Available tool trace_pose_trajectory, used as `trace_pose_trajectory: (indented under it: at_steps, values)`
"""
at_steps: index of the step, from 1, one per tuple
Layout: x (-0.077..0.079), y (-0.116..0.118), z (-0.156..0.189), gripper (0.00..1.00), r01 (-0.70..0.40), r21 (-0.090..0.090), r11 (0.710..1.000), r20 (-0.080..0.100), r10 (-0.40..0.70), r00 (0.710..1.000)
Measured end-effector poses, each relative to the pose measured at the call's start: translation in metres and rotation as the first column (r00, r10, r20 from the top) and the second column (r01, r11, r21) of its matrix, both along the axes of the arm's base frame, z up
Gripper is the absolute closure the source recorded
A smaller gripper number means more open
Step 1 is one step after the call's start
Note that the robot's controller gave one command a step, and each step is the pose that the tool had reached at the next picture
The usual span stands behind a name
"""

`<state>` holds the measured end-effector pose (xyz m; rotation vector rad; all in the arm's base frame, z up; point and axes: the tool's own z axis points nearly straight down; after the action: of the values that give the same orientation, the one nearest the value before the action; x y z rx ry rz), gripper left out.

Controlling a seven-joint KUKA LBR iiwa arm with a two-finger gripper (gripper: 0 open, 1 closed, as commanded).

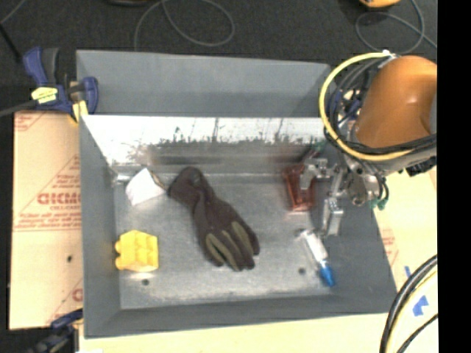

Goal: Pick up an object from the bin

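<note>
Rear right: dark red obj. [296, 190] partly hidden behind gripper [332, 223], shape & kind unclear

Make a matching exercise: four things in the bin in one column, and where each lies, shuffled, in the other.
Things:
1. dark glove
2. yellow block
3. blue-capped tube
4. white wad

Places, as the view shows them:
A. lower left
B. lower right
C. middle
D. upper left

Pairs: 1-C, 2-A, 3-B, 4-D
</note>
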<state>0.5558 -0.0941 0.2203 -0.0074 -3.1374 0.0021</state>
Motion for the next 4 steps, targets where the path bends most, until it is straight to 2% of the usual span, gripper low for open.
trace_pose_trajectory:
  at_steps: [1, 2, 3, 4]
  values:
    - [0.001, 0.0, 0.005, 0.0, -0.002, -0.001, 1.0, 0.008, 0.002, 1.0]
    - [0.001, 0.001, 0.005, 0.0, -0.002, -0.001, 1.0, 0.007, 0.002, 1.0]
    - [-0.005, 0.027, -0.019, 0.0, 0.0, 0.0, 1.0, 0.013, 0.0, 1.0]
    - [-0.023, 0.041, 0.01, 0.0, -0.047, 0.0, 0.999, 0.002, 0.047, 0.999]
